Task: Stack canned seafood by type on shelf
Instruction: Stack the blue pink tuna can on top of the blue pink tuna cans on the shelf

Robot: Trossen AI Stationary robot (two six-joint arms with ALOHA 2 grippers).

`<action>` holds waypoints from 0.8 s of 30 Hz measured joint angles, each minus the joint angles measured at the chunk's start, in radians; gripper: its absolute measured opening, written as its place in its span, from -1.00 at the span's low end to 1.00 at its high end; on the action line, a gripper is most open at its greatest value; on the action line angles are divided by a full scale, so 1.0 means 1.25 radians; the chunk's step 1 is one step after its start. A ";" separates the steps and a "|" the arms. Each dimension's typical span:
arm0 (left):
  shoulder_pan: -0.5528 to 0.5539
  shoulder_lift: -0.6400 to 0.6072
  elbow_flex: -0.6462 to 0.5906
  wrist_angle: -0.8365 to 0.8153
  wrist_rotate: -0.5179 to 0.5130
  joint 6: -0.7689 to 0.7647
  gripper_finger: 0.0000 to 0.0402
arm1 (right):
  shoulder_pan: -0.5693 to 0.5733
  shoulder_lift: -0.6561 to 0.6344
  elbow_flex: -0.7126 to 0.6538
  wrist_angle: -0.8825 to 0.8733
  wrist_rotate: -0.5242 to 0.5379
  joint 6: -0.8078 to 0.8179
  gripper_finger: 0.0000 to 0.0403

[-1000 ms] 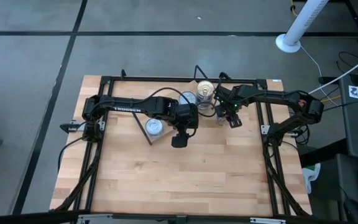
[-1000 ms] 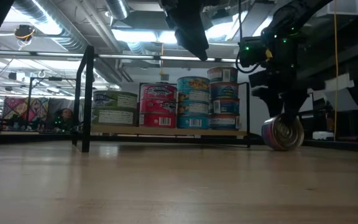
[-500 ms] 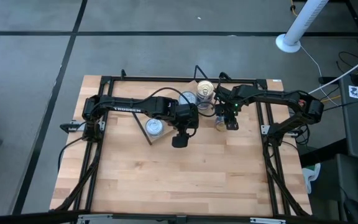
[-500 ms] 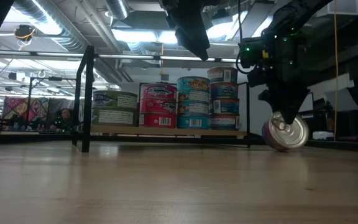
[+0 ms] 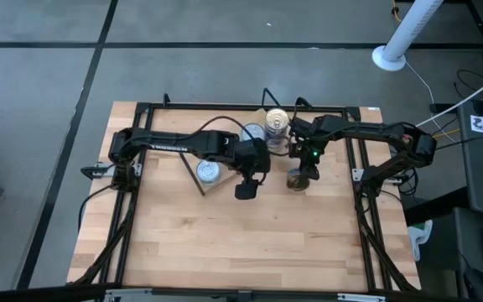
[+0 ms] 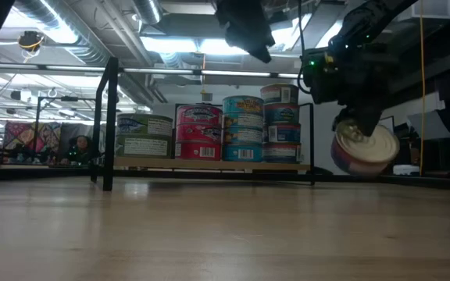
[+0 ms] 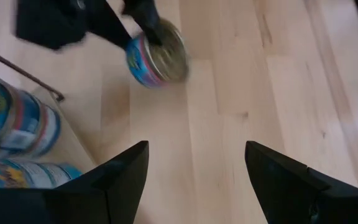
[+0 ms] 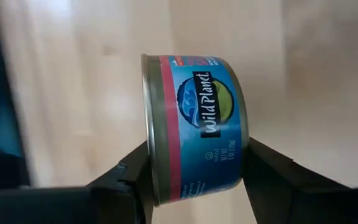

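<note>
Using the shelf (image 6: 209, 165) as the anchor here, going left to right. On the shelf there are 4 stacks of tins (image 6: 244, 129) in a row, from green-labelled ones at the left end, through red, to blue ones at the right end, seen in the low view.

The left arm reaches out from the table's left side across the shelf, bent down at the wrist. The left gripper (image 5: 246, 190) hangs in front of the shelf's middle, above the table (image 5: 225, 243), with its fingers spread apart and nothing between them.

The right arm comes in from the right side, past the shelf's right end. The right gripper (image 5: 303, 172) is clamped on 1 blue-labelled tin (image 8: 194, 127) with a red band. That tin is tipped on its side, lifted clear of the table, just in front of the shelf's right end.
</note>
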 joint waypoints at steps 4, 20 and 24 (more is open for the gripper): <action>0.000 -0.030 0.000 0.023 0.000 0.011 0.31 | 0.000 0.000 0.009 -0.008 -0.100 0.078 -0.05; 0.001 -0.092 0.000 0.053 -0.010 0.027 0.31 | 0.000 -0.001 0.325 -0.120 -0.178 0.175 -0.05; 0.002 -0.099 0.000 0.101 -0.013 0.048 0.31 | -0.002 -0.001 0.415 -0.124 -0.131 0.171 -0.06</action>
